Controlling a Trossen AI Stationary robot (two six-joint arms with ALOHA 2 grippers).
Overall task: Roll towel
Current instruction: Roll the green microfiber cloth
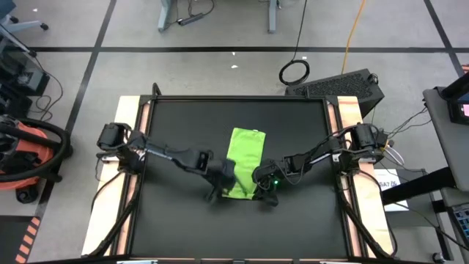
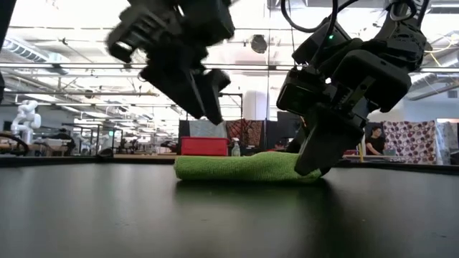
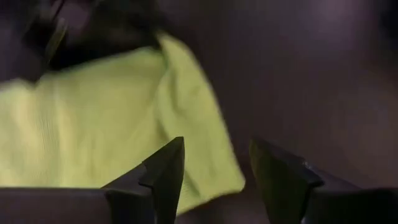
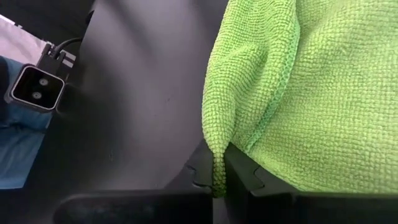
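The towel (image 1: 244,161) lies near the middle of the black table (image 1: 176,220), a lime-green rectangle whose long axis runs from the near edge toward the far edge, tilted slightly so the far end leans to the right in the high view. The far end lies flat; the near end looks bunched or folded over, with a doubled hem visible in the right wrist view (image 4: 292,93). In the low view the towel (image 2: 240,166) sits as a low, flat band on the table top. The right gripper (image 1: 264,185) is at the towel's near right corner, fingers clenched on a pinch of the cloth edge, seen in the right wrist view as a fold of green caught between the two dark fingers (image 4: 242,177). In the low view this gripper (image 2: 315,161) reaches down to the towel's right end. The left gripper (image 1: 220,182) is at the near left corner, raised off the table in the low view (image 2: 204,107); its fingers (image 3: 165,171) stand apart with nothing between them, hanging over the towel's edge (image 3: 112,124). Both arms reach in from the table's side rails toward the centre.
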